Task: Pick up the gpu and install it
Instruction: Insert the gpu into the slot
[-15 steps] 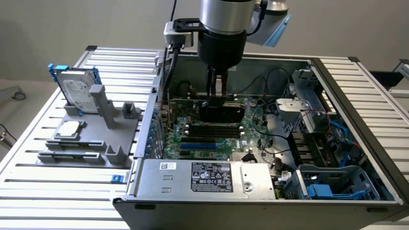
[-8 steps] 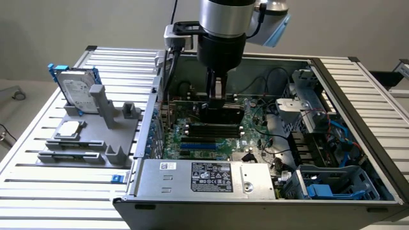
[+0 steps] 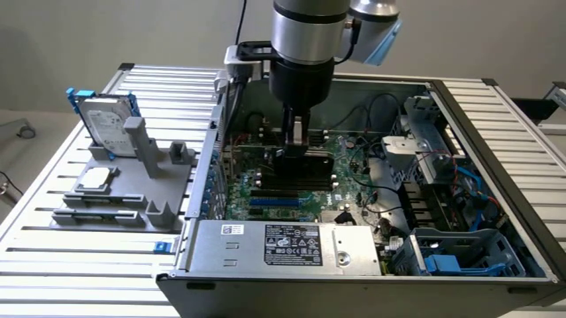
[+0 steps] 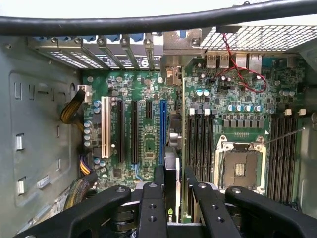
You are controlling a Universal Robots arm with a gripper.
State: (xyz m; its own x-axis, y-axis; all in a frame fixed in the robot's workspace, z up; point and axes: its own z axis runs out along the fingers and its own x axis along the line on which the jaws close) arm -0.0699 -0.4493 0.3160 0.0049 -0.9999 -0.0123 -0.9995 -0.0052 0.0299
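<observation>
Two fingers of the hand (image 4: pixel 174 171) pinch narrowly on the gpu (image 4: pixel 172 156). The card stands on edge in the open computer case (image 3: pixel 495 112), low over the motherboard (image 4: pixel 233 99) and just beside its one blue slot (image 4: pixel 162 129). The case sits on a slatted metal counter (image 3: pixel 53 265). On the counter, one grey rack (image 3: pixel 124 199) carries one hard drive (image 3: pixel 108 129) and one small square chip (image 3: pixel 97 176). A pale wall stands behind.

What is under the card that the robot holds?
The green motherboard, with long slots beside the gpu. The gripper holds the gpu edge-down; what lies directly beneath it is hidden.
</observation>
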